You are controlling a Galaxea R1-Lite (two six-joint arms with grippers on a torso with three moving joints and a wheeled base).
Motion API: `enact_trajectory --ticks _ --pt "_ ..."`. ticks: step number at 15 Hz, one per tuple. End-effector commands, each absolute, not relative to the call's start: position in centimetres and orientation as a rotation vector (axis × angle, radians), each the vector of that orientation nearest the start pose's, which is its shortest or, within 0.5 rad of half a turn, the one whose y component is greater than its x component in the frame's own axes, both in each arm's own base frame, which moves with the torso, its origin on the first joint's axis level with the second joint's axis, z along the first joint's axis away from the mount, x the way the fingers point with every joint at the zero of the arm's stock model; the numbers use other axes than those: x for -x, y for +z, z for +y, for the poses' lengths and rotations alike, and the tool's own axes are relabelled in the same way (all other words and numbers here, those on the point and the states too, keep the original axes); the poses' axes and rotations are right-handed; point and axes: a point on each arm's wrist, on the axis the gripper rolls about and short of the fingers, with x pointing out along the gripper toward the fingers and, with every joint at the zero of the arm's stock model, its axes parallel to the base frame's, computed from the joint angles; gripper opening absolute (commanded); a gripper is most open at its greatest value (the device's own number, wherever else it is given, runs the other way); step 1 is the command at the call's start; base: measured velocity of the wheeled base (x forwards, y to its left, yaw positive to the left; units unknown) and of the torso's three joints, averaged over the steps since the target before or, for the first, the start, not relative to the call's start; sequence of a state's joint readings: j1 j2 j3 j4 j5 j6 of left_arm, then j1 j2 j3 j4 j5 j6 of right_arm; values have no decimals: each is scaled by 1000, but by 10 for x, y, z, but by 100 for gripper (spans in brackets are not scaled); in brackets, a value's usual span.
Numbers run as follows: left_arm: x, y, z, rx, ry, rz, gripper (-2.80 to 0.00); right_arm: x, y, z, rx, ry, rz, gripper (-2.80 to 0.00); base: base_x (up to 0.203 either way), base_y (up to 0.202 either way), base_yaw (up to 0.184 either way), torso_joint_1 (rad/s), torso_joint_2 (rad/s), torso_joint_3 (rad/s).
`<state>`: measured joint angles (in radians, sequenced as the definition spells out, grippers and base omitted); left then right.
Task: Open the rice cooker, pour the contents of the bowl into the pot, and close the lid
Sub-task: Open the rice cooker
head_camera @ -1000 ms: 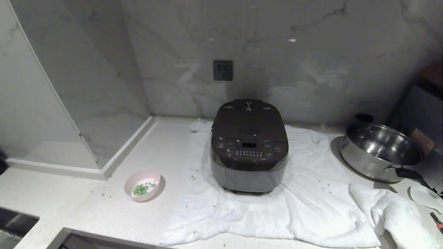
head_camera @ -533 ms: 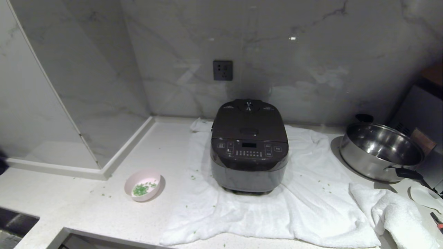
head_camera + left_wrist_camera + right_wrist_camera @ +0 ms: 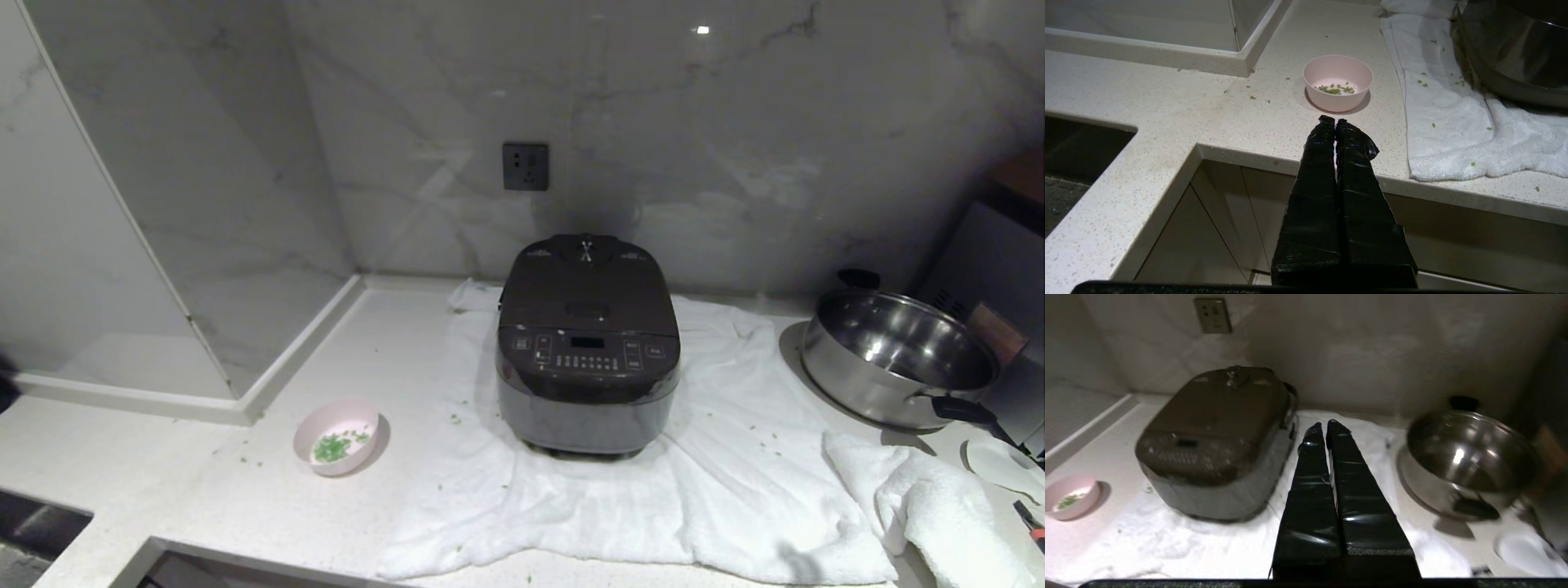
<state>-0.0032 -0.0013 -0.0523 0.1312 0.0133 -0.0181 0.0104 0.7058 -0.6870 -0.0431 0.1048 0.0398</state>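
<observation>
The dark rice cooker (image 3: 588, 351) stands on a white towel (image 3: 735, 490) near the back wall, its lid (image 3: 588, 290) down, so the pot is hidden. The pink bowl (image 3: 337, 437) sits on the counter left of the towel, with green chopped bits (image 3: 331, 447) inside. My left gripper (image 3: 1334, 121) is shut and empty, hanging off the counter's front edge short of the bowl (image 3: 1338, 81). My right gripper (image 3: 1324, 425) is shut and empty above the towel, between the cooker (image 3: 1216, 441) and the steel pan (image 3: 1470, 457). Neither arm appears in the head view.
A shiny steel pan (image 3: 898, 355) with black handles stands at the right, a bunched white towel (image 3: 939, 506) in front of it. A wall socket (image 3: 526, 166) sits above the cooker. A jutting marble wall (image 3: 163, 359) fills the left. Green bits lie scattered on counter and towel.
Nothing on the counter has moved in the head view. A bright glint on the back wall has shifted upward, and a faint shadow now shows on the towel's front right.
</observation>
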Motion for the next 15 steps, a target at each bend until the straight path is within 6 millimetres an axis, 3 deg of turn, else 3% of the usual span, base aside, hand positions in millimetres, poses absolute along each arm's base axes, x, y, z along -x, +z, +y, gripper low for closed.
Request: enact_trajectory --ticks 1,3,5,9,12,15 --pt "27 76 0 18 11 78 -280 -163 286 8 -60 163 179 -280 0 0 0 0 0 0" --pt "27 76 0 18 11 78 -280 -221 302 20 -79 230 182 -280 0 0 0 0 0 0" --pt "27 76 0 18 11 79 -280 -268 305 41 -90 306 197 -280 0 0 0 0 0 0" --pt "27 76 0 18 11 78 -280 -338 272 104 -84 350 309 -280 0 0 0 0 0 0" --pt "27 76 0 18 11 78 -280 -376 249 137 -58 300 361 -280 0 0 0 0 0 0" --pt "27 76 0 18 11 78 -280 -385 237 160 -63 241 467 -280 0 0 0 0 0 0"
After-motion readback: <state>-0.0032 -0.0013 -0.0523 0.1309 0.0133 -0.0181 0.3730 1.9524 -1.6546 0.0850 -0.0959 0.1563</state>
